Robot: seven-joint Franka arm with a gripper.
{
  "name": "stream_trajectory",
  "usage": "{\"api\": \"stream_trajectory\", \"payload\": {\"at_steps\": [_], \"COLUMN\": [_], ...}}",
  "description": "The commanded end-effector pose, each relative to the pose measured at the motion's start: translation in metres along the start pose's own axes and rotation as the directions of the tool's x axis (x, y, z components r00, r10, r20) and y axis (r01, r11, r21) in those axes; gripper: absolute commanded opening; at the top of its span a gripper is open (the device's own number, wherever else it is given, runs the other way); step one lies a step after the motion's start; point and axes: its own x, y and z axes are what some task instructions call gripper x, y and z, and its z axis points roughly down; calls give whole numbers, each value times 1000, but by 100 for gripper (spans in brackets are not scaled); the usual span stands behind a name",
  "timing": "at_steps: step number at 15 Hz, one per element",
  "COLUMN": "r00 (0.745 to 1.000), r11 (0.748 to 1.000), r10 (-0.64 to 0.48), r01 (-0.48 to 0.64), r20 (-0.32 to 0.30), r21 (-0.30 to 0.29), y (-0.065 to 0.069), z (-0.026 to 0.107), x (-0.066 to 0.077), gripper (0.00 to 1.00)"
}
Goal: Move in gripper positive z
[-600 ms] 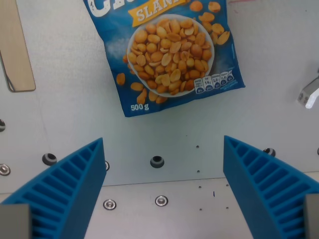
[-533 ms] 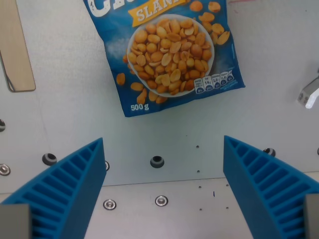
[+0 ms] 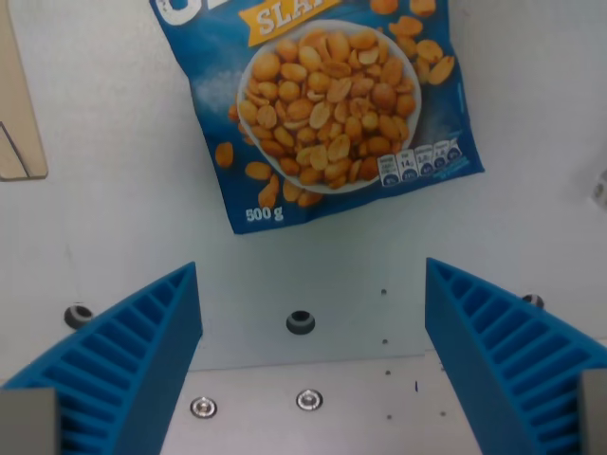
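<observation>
My gripper (image 3: pixel 311 313) is open and empty, its two blue ribbed fingers (image 3: pixel 123 365) standing wide apart at the bottom of the wrist view. A blue bag of salted peanuts (image 3: pixel 322 104), marked 500 g, lies flat on the white table (image 3: pixel 114 237) at the top centre, above the gap between the fingers. Its top edge is cut off by the frame. The gripper hovers over the table, apart from the bag.
A beige wooden piece (image 3: pixel 17 123) lies at the wrist view's left edge. A dark hole (image 3: pixel 301 321) and several metal screws (image 3: pixel 309 399) sit in the table plate between the fingers. A plate seam runs across near the bottom.
The whole scene has grown larger and spread outward, so the camera has moved closer to the table. The metal part at the right edge has partly left the frame. The fingers stay open.
</observation>
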Motion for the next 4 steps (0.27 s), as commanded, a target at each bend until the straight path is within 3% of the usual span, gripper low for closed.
{"api": "stream_trajectory", "payload": {"at_steps": [1,4], "r00": [999,999], "r11": [1000,1000], "r10": [1,1], "r01": [-1,-1], "r20": [-44,-44], "r21": [0,0], "y": [1,1], "z": [13,27], "x": [-3,-2], "gripper": [100,100]}}
